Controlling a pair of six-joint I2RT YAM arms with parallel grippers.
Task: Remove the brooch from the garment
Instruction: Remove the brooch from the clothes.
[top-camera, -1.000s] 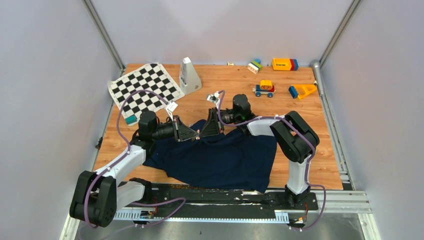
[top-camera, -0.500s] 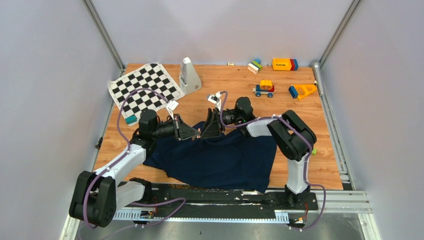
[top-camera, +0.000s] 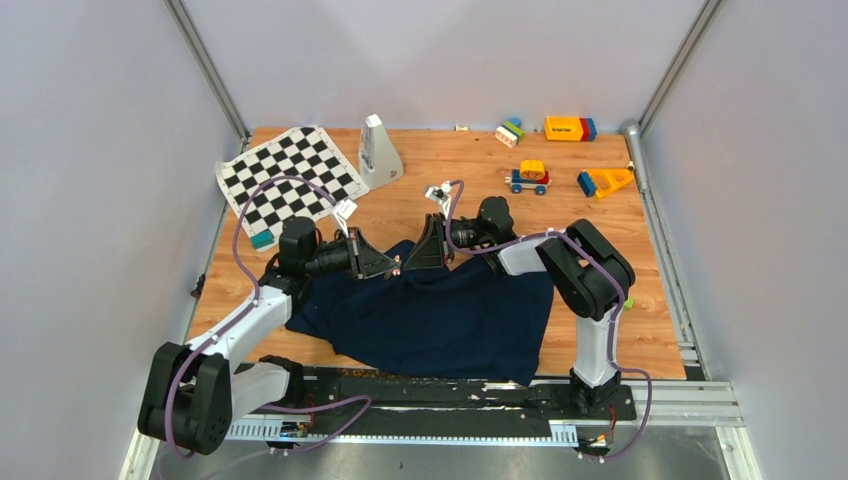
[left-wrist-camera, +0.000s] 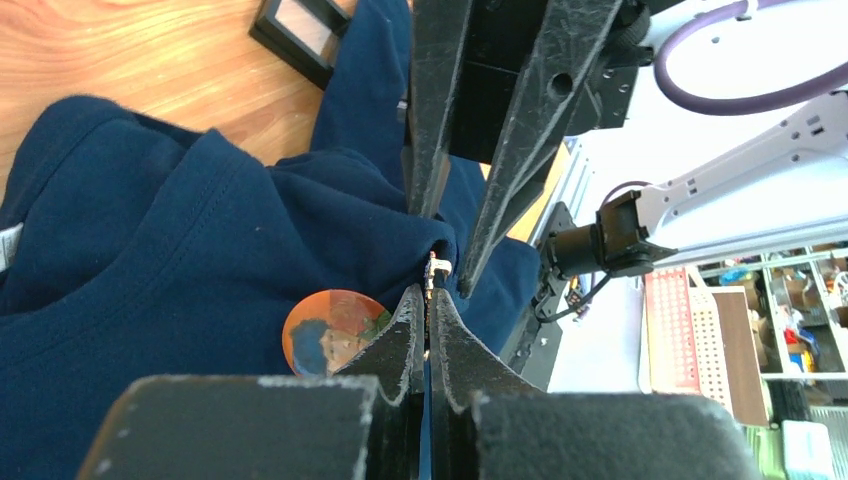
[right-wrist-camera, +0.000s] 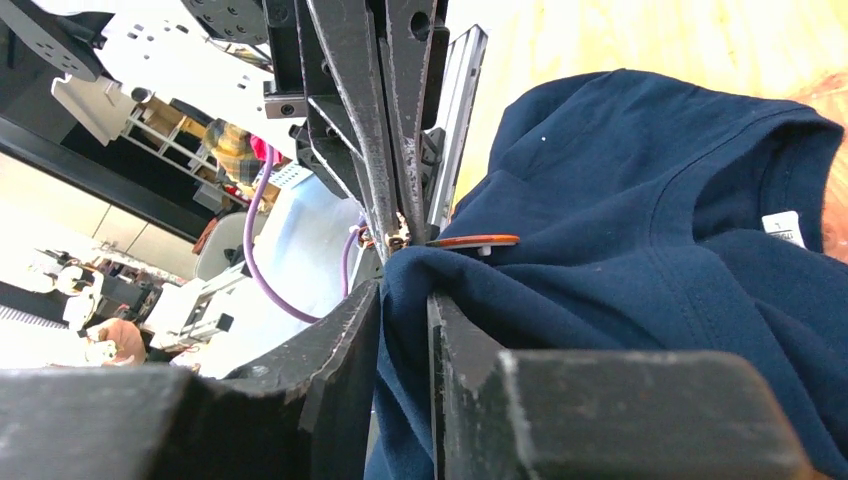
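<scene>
The left gripper is clenching fully, its black fingertips pinching the small silvery clasp of the brooch. The right gripper is meeting it tip to tip, its jaws standing only a narrow gap apart and nipping a raised fold of the garment just beside that clasp.

The brooch is sitting against the cloth at that raised fold, just left of the left gripper's fingertips in its own wrist view. It is showing as a flat, round, glossy disc, orange with a blue picture; from the right wrist it is appearing edge-on as a thin orange line.

The garment is lying crumpled at the near middle of the wood-grain table. It is a soft, matte, dark navy knit with stitched seams, a rounded collar and a tiny white tag.
</scene>
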